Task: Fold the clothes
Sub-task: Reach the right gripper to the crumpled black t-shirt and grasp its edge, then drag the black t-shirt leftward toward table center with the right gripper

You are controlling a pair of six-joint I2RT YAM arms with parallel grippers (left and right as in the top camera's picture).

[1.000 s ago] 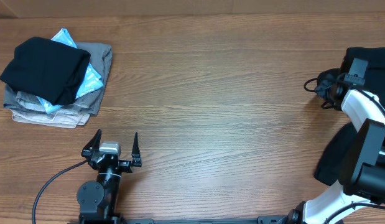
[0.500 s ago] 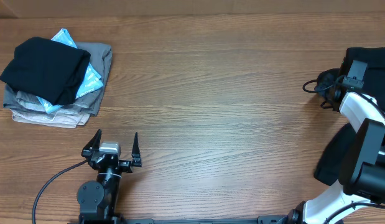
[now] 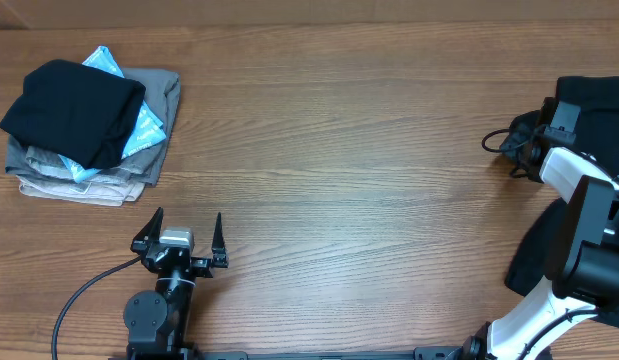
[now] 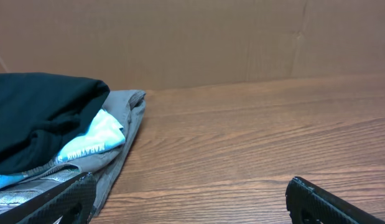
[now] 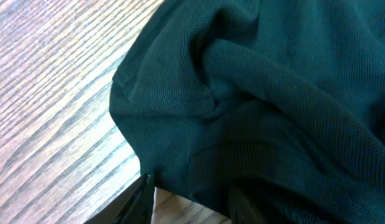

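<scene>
The black T-shirt (image 3: 604, 95) lies crumpled at the table's far right edge. A bunched part of it reaches left to my right gripper (image 3: 514, 147). In the right wrist view the black fabric (image 5: 254, 93) fills most of the frame. Its hemmed edge runs down between my two partly open fingers (image 5: 192, 193), which stand around it just above the wood. My left gripper (image 3: 179, 235) rests open and empty at the front left. Its fingertips show wide apart in the left wrist view (image 4: 189, 196).
A pile of folded garments (image 3: 139, 150) sits at the back left: grey and beige pieces, a light-blue patterned one (image 3: 147, 122) and a folded black one (image 3: 74, 105) on top. It also shows in the left wrist view (image 4: 49, 118). More black cloth (image 3: 534, 262) lies by the right arm's base.
My right gripper has moved down toward the table. The left arm has not moved.
</scene>
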